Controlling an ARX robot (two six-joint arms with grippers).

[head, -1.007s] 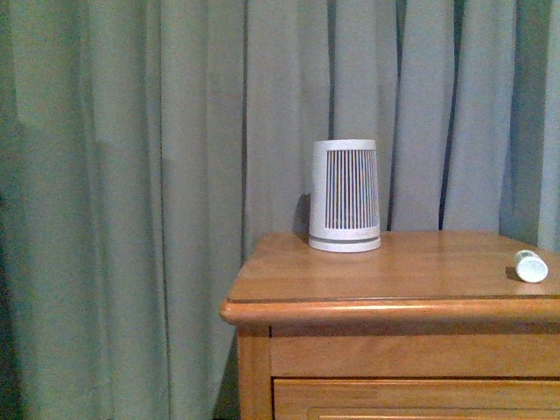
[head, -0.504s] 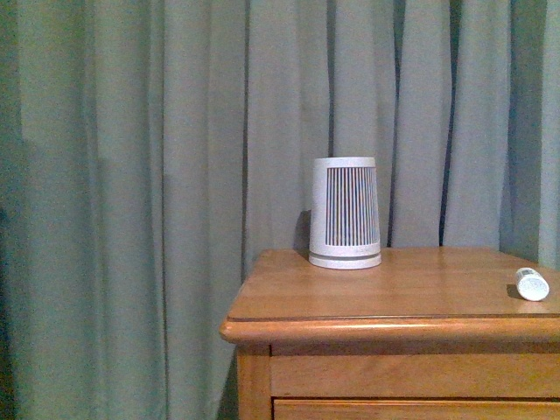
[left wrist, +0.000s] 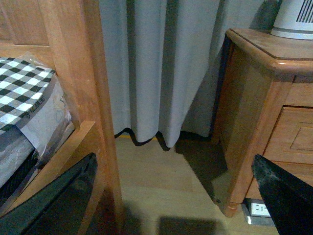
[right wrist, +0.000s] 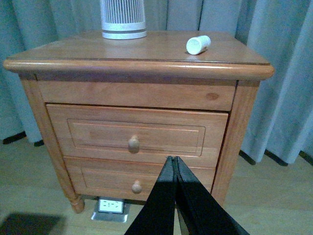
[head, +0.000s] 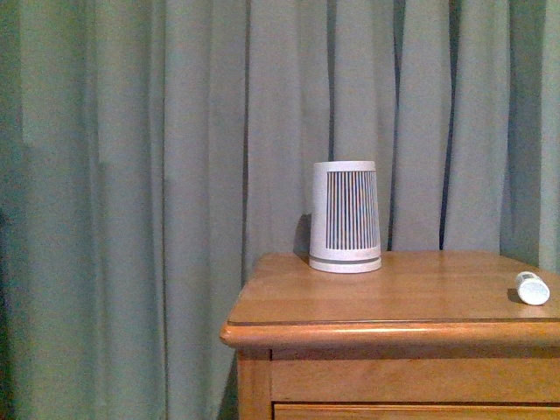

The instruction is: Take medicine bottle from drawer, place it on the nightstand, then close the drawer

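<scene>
The medicine bottle [head: 532, 288] lies on its side on the nightstand [head: 394, 297] top near the right edge; it also shows in the right wrist view [right wrist: 198, 44]. The upper drawer [right wrist: 135, 136] is shut flush with its round knob [right wrist: 133, 143] showing. My right gripper [right wrist: 173, 159] is shut and empty, hanging in front of the nightstand just below the drawer's front. My left gripper [left wrist: 176, 196] is open and empty, low over the floor between a bed frame and the nightstand [left wrist: 264, 98]. Neither gripper shows in the front view.
A tall white ribbed container [head: 345, 217] stands at the back of the nightstand top. The lower drawer [right wrist: 137, 178] is shut. Grey curtains [head: 157, 175] hang behind. A wooden bed frame [left wrist: 73, 88] with checked bedding [left wrist: 24, 88] stands to one side. A floor socket [right wrist: 111, 205] sits under the nightstand.
The front view has tilted up a little: the nightstand and container sit lower in the picture than a second ago. The bottle stays where it lay.
</scene>
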